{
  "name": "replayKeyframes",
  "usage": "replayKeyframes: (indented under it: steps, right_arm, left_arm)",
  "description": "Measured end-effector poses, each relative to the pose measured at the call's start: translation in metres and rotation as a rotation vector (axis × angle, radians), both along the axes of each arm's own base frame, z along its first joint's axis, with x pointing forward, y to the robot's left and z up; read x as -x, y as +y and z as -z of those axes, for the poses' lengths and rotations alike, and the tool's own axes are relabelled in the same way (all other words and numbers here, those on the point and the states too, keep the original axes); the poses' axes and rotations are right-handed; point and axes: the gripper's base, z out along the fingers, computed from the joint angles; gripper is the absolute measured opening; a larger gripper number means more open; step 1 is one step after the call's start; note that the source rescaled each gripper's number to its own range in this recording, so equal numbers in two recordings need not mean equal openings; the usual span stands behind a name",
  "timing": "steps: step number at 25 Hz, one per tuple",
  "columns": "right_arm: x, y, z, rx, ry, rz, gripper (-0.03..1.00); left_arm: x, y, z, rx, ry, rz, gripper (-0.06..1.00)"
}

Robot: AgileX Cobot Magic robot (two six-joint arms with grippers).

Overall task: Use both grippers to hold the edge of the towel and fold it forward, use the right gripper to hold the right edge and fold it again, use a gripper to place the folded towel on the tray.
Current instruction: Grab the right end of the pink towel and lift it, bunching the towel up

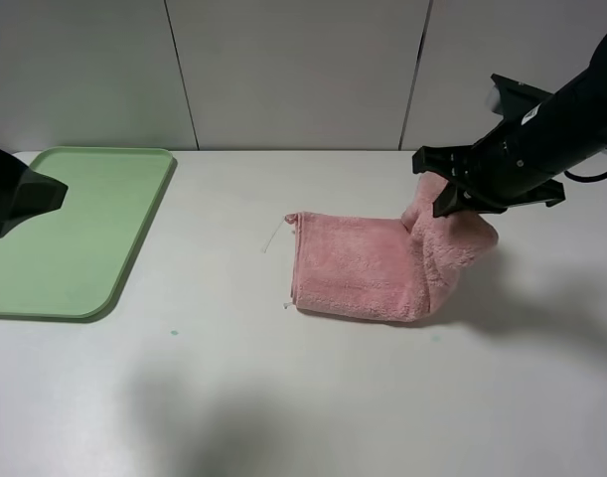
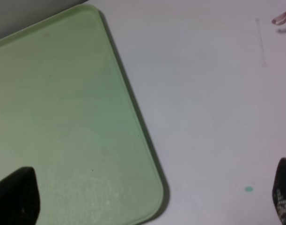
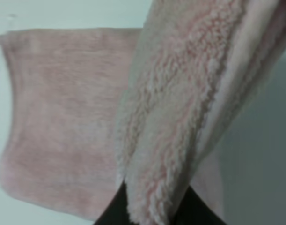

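Your right end effector [image 1: 447,204] pinches the towel's [image 1: 358,266] lifted right edge; the rest lies on the surface toward the tray [image 1: 104,248], long axis left-right. Your left end effector [image 1: 40,194] hangs wide open, farther off.

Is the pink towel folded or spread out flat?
Folded. The towel lies doubled in a strip on the table, and the right pincer pinches its right end, raised.
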Motion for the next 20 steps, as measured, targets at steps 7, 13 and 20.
replayKeyframes:
  steps: [7,13,20]
  right_arm:
    - [0.004,0.018,-0.002,-0.051,-0.009,-0.016,0.05]
    - [0.006,0.027,-0.003,-0.077,-0.022,-0.015,0.05]
    - [0.003,0.039,0.014,-0.08,0.015,-0.011,0.05]
  left_arm:
    - [0.0,0.0,0.0,0.0,0.0,0.0,1.0]
    - [0.0,0.0,0.0,0.0,0.0,0.0,1.0]
    - [0.0,0.0,0.0,0.0,0.0,0.0,1.0]
